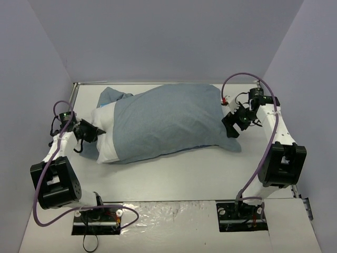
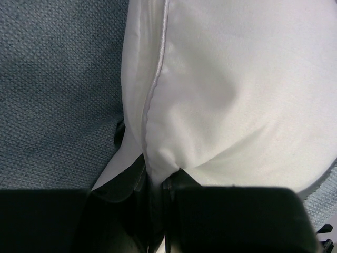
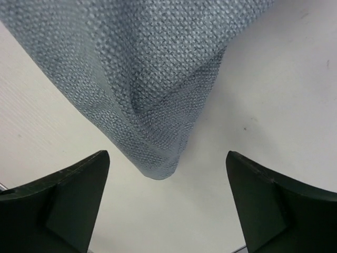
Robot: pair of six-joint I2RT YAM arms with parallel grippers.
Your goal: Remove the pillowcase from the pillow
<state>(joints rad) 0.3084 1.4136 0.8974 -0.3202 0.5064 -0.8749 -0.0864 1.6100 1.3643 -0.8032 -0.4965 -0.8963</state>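
One bench [image 1: 174,179]. One pillowcase [image 1: 168,118], pale side up, lies at the far middle, long axis left–right, open end left. One pillow [image 1: 107,142] inside, white end protruding left. Left jaws clamped on the pillow's seam. Right jaws wide open, straddling the pillowcase's corner without touching it.

L arm [image 1: 57,146] & R arm [image 1: 278,129]: white links, blk joints/jaws, purple cables [image 1: 35,203].

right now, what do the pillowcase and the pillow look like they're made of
The pillowcase looks like coarse woven cloth, matte grey-blue; the right wrist view shows a clear grid of threads. The pillow has a smooth, fine white fabric shell with a slight sheen and a piped seam; it is puffy, so probably soft-filled. Fibre unclear.
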